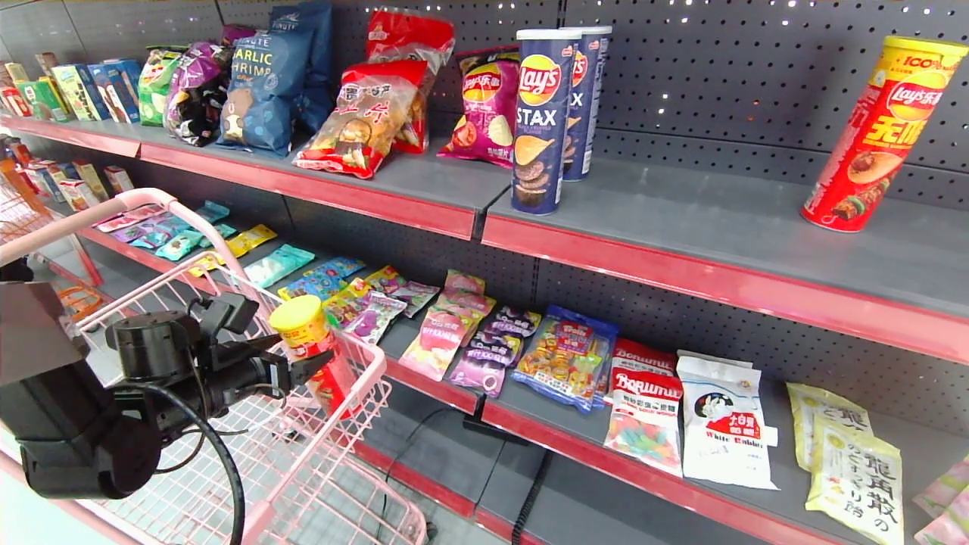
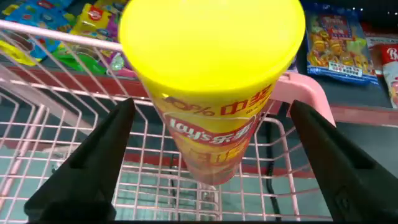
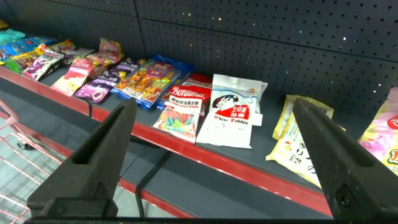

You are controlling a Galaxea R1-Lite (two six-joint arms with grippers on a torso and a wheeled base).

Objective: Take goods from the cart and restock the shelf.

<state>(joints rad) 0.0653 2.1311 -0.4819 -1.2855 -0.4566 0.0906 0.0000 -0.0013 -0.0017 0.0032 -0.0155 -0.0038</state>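
Note:
A red chip can with a yellow lid (image 1: 310, 341) stands upright in the far corner of the pink wire cart (image 1: 250, 288). My left gripper (image 1: 306, 362) is inside the cart and open. Its two dark fingers (image 2: 87, 168) stand on either side of the can (image 2: 211, 130) with gaps showing. A matching red can (image 1: 882, 136) stands on the upper shelf (image 1: 681, 204) at the right. My right gripper (image 3: 214, 106) is open with nothing in it, facing the lower shelf (image 3: 205, 162).
Two blue chip cans (image 1: 545, 121) and several snack bags (image 1: 363, 121) fill the upper shelf's left part. Between the blue cans and the red can lies bare shelf. Candy bags (image 1: 560, 356) cover the lower shelf. A black cable (image 1: 530, 492) hangs below it.

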